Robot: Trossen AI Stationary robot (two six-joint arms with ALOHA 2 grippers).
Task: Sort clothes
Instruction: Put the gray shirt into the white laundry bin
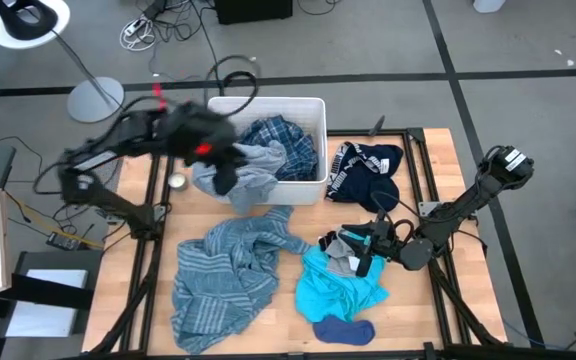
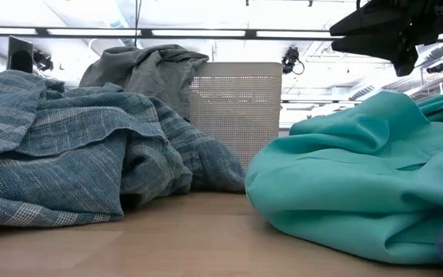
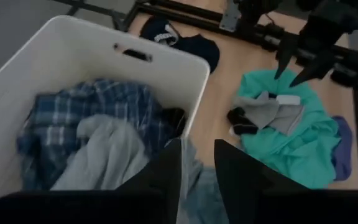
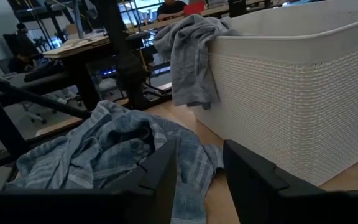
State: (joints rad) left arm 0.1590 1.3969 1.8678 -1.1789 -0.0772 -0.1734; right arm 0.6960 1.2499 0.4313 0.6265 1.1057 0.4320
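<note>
The white bin (image 1: 313, 105) holds the blue plaid shirt (image 1: 278, 140). The grey shirt (image 1: 258, 165) lies in the bin and hangs over its near wall. My left gripper (image 3: 197, 168) is open just above that wall and the grey shirt (image 3: 104, 155). The grey-blue striped top (image 1: 228, 270) lies heaped on the table in front of the bin. The turquoise garment (image 1: 338, 290) lies to its right with a small grey piece (image 3: 269, 112) on it. My right gripper (image 1: 360, 250) hovers open over the turquoise garment, fingers pointing toward the table's left edge (image 4: 201, 168).
The navy white-striped piece (image 1: 368, 170) lies right of the bin at the far side. Dark blue socks (image 1: 343, 328) lie at the near edge below the turquoise garment. A small round metal thing (image 1: 176, 181) sits left of the bin. Black frame rails run along both table sides.
</note>
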